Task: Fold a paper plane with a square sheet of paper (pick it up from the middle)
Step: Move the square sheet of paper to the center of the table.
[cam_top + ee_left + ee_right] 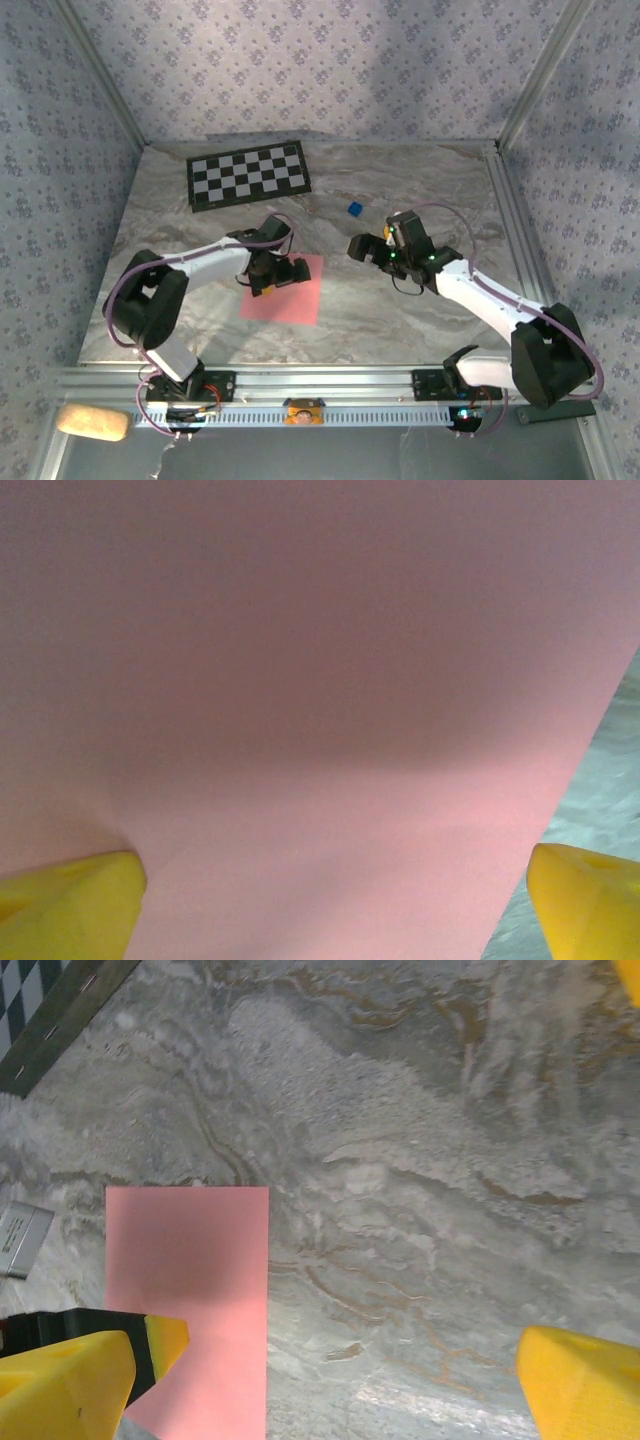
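The square sheet of paper [288,295], plain salmon-pink, lies flat and unfolded on the marble table [400,320] between the arms. My left gripper [280,278] is low over the sheet's far left part, open, its yellow fingertips [70,905] spread wide with the pink sheet [320,680] beneath one and bare marble beneath the other. My right gripper [370,245] hovers open over bare marble to the right of the sheet. In its wrist view the sheet [190,1260] lies at the lower left, beyond its own gripper [320,1390]. The paper plane is out of view.
A black-and-white checkerboard mat [248,173] lies at the back left, its corner [40,1000] seen from the right wrist. A small blue block [354,208] sits behind the right gripper. A tan pad [92,422] rests off the table's near left edge.
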